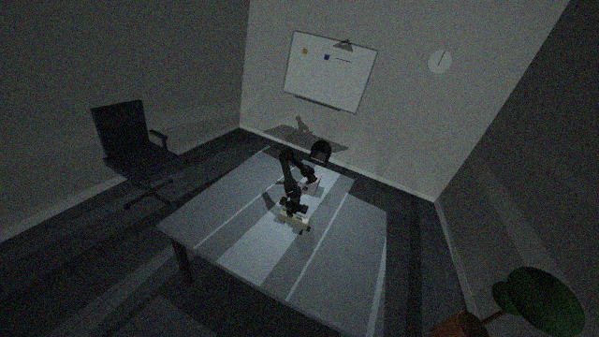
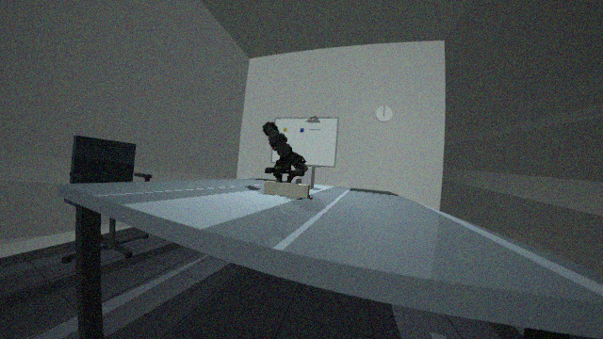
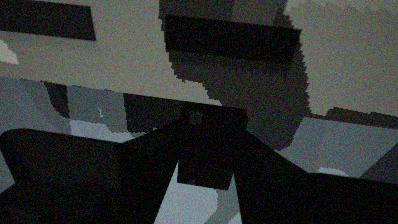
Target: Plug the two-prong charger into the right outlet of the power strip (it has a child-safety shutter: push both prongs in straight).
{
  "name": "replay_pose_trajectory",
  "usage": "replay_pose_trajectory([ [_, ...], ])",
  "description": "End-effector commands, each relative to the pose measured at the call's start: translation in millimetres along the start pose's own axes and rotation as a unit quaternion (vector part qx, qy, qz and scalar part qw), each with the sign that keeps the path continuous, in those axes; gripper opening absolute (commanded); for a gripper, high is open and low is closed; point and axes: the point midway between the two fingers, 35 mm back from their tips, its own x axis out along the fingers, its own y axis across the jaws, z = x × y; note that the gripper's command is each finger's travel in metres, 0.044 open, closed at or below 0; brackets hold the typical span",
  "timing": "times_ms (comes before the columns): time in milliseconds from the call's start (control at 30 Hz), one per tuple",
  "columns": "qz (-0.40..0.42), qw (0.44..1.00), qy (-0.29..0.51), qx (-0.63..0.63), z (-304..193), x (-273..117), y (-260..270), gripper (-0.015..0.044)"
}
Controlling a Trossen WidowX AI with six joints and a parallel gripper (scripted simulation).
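Observation:
The pale power strip (image 1: pixel 301 225) (image 2: pixel 287 189) (image 3: pixel 135 67) lies on the table. The wrist view shows two dark outlet recesses in it, one at the upper left and one at the upper centre, the latter partly in shadow. My gripper (image 1: pixel 291 212) (image 2: pixel 285 180) (image 3: pixel 209 127) is at the strip and is shut on the charger. The charger (image 3: pixel 205 172) is a dark block between the fingers, its far end at the strip's near edge in the wrist view. Its prongs are not visible, and I cannot tell whether it touches the strip.
The grey table (image 1: pixel 337 262) (image 2: pixel 358 235) carries bright light bands and shadows. A dark rounded object (image 1: pixel 321 151) stands behind the arm. A small pale, reddish item (image 1: pixel 311 188) is beside the arm. An office chair (image 1: pixel 124 128) (image 2: pixel 103 160) stands at the left.

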Motion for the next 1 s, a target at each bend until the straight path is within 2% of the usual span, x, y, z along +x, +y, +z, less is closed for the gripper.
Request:
replay_pose_trajectory([
  [0,-0.001,1.000,-0.001,-0.002,1.9,-0.7,-0.7,0.0000],
  [967,-0.001,1.000,-0.001,-0.001,12.7,-1.6,-0.9,0.0000],
])
